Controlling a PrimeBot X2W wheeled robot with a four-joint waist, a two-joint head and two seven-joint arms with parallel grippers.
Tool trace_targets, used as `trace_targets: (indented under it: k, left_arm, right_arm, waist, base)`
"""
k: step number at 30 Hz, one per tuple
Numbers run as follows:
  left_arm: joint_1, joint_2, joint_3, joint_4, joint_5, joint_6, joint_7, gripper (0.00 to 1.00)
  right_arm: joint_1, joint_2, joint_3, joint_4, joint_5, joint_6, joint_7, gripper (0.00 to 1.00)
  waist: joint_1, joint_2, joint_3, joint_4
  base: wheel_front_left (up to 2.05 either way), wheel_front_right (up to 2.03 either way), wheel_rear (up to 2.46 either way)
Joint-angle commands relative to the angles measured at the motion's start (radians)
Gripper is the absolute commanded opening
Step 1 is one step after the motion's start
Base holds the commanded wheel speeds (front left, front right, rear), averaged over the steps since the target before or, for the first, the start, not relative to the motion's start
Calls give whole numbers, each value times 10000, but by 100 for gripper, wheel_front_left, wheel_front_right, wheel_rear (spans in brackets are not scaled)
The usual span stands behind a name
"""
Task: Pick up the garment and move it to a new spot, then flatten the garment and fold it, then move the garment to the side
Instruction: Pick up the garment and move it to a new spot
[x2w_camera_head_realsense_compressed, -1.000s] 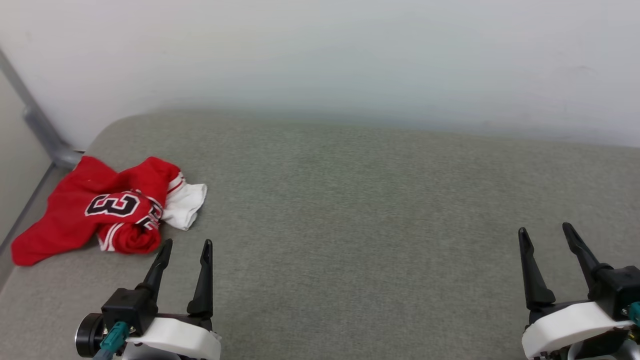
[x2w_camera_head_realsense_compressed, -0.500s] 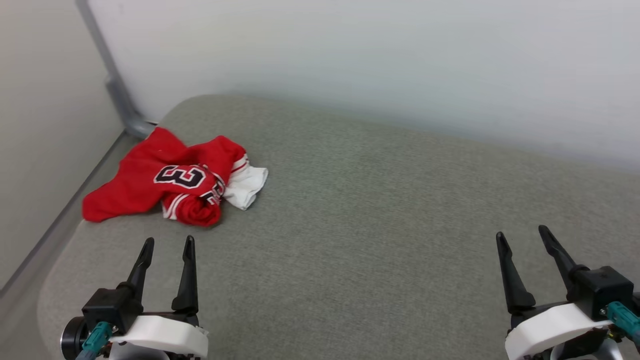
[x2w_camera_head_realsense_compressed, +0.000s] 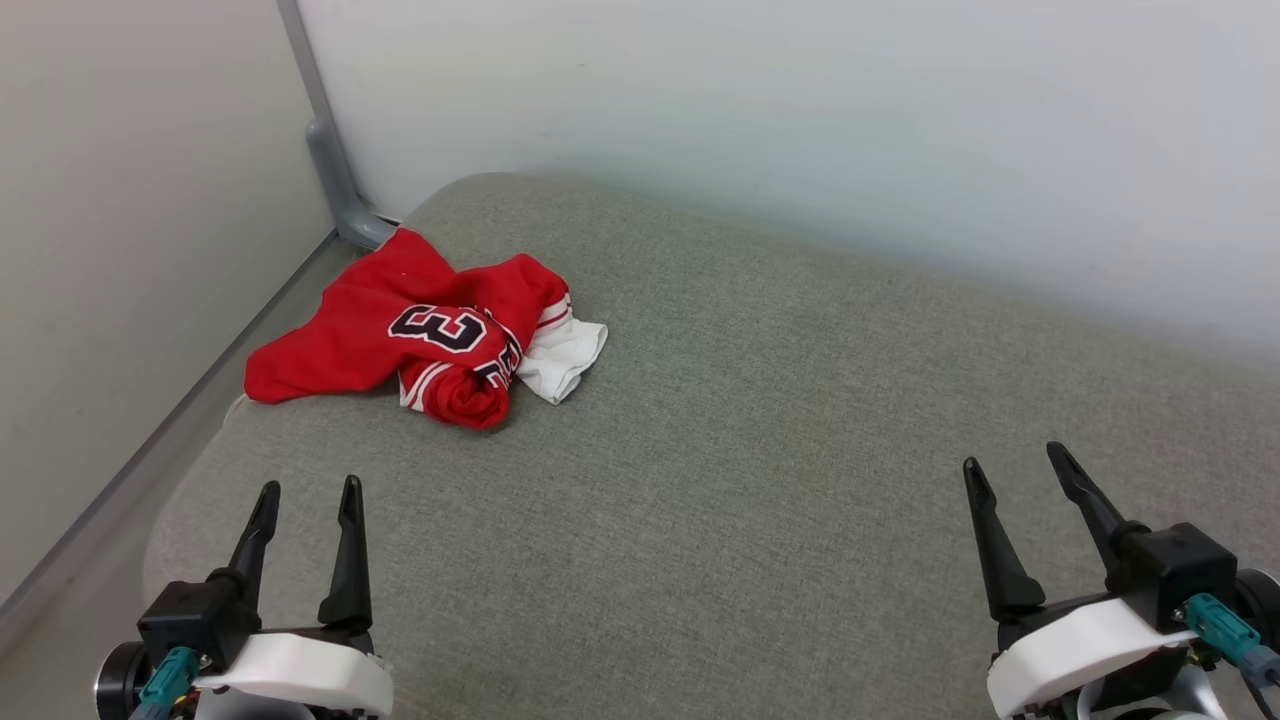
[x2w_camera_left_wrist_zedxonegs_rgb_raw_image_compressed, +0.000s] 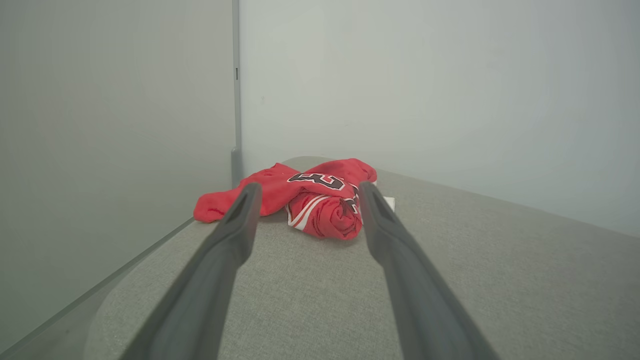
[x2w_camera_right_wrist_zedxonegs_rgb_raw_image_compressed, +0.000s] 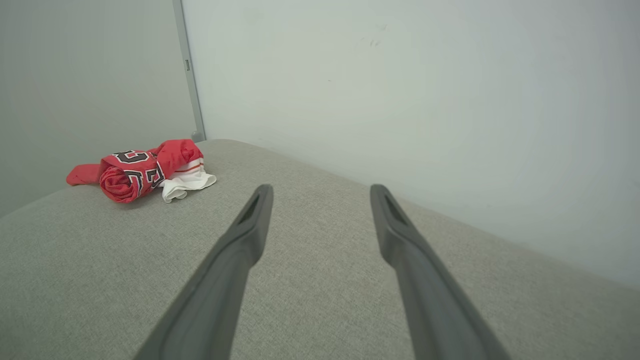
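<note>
Down at the bottom of our head view, we've got both grippers held well above the grey padded surface (x2w_camera_head_realsense_compressed: 750, 420). The left gripper (x2w_camera_head_realsense_compressed: 310, 485) is at the lower left with its two dark fingers spread apart and nothing between them; the right gripper (x2w_camera_head_realsense_compressed: 1012, 457) is at the lower right, fingers splayed wide too, holding nothing. Further out, ahead of our left gripper and well apart from the right one, lies the garment (x2w_camera_head_realsense_compressed: 420, 330). It's a crumpled red heap near the pad's far left corner, close to the left edge; a black, white-outlined 3 faces up, striped trim is rolled up on the near side, and a white sleeve pokes out on the right. In the left wrist view it shows between our fingers, beyond the tips, not touching them. Behind it a grey post (x2w_camera_head_realsense_compressed: 325, 150) runs up the corner; the pale wall (x2w_camera_head_realsense_compressed: 800, 120) closes off the back.
</note>
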Motion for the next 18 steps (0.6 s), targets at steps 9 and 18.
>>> trace_targets:
  k: [9, 18]
  left_arm:
    - [-722, 223, 17, 84, -131, -22, -51, 100]
    - [-2900, 853, -212, 689, -694, -22, -49, 100]
  right_arm:
    - [-417, 6, -37, -278, -254, -3, 164, 100]
    - [-967, 7, -215, -1009, -718, -3, 605, 100]
  waist:
    - [0, 0, 665, -212]
    - [0, 0, 2221, -930]
  base:
    - [0, 0, 0]
    - [0, 0, 0]
